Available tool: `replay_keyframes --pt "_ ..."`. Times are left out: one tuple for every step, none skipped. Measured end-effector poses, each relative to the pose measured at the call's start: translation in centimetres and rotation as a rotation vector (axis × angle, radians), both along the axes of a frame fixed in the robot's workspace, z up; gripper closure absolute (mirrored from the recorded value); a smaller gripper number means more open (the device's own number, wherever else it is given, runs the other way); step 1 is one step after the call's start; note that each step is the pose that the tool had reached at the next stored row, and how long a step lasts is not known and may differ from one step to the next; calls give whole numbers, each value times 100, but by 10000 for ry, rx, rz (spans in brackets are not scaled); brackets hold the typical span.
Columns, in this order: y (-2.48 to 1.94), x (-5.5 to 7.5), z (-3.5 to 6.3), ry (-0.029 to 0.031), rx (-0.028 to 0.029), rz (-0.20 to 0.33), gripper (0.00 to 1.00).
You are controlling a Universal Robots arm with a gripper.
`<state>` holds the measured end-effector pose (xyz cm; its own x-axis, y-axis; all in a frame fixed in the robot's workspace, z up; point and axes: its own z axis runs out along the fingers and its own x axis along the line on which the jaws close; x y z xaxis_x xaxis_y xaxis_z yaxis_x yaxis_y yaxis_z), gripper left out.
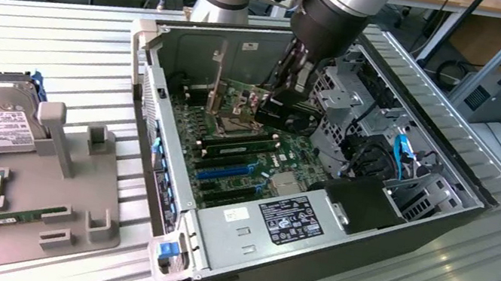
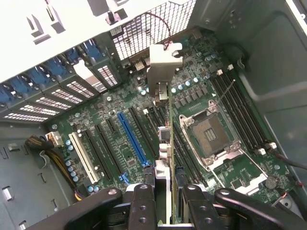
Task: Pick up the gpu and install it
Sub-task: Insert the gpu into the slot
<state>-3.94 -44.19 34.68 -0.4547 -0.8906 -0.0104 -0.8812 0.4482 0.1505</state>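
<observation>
Tool (image 2: 164,211) clamped on the thin black gpu with silver metal bracket (image 2: 165,143)!
It looked to need its edge parallel to the long blue plastic slot (image 2: 132,136), no tilt.

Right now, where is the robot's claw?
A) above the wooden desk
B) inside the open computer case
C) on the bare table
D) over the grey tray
B: the gripper is down inside the computer case, holding the gpu on edge above the motherboard.
</observation>
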Motion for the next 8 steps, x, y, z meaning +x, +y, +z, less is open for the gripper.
replay_keyframes --pt "0 0 0 0 0 22 73" --pt "0 0 0 0 0 44 73" --pt "0 0 0 0 1 66 73" --pt "0 0 0 0 0 88 73" --pt "0 0 0 0 0 109 73" --pt "0 0 0 0 0 129 73" --pt "0 0 0 0 0 150 73" --pt "0 0 0 0 0 169 73"
